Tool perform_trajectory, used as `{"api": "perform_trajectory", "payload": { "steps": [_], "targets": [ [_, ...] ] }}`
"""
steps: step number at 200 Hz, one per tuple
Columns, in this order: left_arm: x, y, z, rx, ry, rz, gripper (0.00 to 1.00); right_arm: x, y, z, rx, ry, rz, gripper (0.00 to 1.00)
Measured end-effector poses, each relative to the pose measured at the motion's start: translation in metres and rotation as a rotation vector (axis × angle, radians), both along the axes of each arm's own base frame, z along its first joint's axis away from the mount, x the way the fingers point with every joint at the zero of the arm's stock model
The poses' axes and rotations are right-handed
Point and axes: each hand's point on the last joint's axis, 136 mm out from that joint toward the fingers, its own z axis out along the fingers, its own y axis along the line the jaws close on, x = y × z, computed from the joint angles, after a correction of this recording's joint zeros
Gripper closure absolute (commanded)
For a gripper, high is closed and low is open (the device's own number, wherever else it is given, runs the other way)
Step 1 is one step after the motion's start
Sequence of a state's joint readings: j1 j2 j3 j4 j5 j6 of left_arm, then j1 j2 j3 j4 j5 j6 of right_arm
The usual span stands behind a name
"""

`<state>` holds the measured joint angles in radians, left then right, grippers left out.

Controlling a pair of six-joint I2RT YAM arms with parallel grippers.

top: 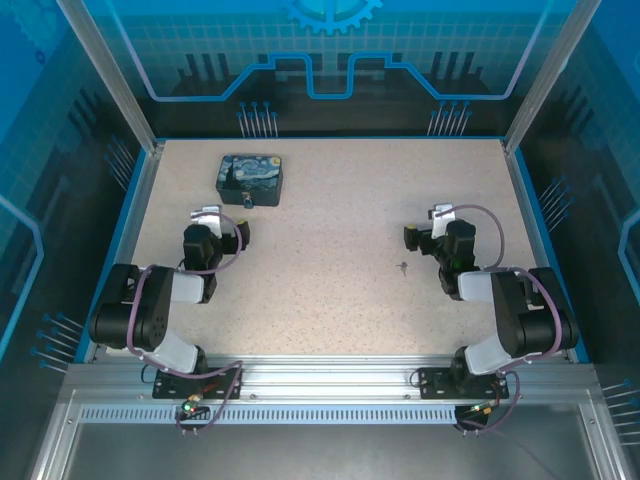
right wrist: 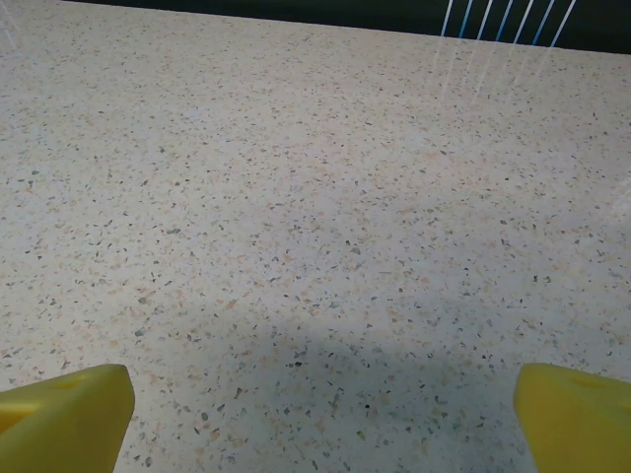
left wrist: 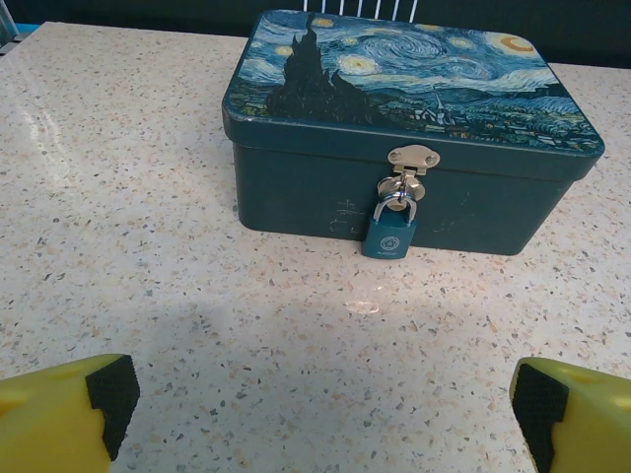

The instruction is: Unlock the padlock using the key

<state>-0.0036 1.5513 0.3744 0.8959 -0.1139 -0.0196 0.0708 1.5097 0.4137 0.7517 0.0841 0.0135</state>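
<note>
Left gripper (left wrist: 323, 414) and right gripper (right wrist: 320, 414): both spread wide, empty; padlock (left wrist: 390, 235) hanging on painted tin's (left wrist: 296, 192) hasp, upper centre of left wrist view; key (top: 402, 267) lying right of centre on tabletop (top: 320, 310).

Bright, even overhead light and sharp focus, with soft shadows on the table (left wrist: 118, 197) nearest each wrist camera.

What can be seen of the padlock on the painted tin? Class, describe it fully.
The padlock is small, with a teal-blue body bearing a faint round emblem and a silvery shackle. The shackle is shut, looped through the brass-coloured hasp on the front wall of the Starry Night tin. It hangs upright against that wall, near the speckled tabletop; whether its base touches is unclear.
</note>
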Motion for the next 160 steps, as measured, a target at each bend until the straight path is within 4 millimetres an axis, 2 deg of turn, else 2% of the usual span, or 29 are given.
{"api": "perform_trajectory", "payload": {
  "steps": [160],
  "targets": [
    [0.0, -0.0001, -0.0001, 0.0, 0.0, 0.0, 0.01, -0.0002, 0.0011, -0.0001, 0.006, 0.001, 0.01, 0.0]
  ]
}}
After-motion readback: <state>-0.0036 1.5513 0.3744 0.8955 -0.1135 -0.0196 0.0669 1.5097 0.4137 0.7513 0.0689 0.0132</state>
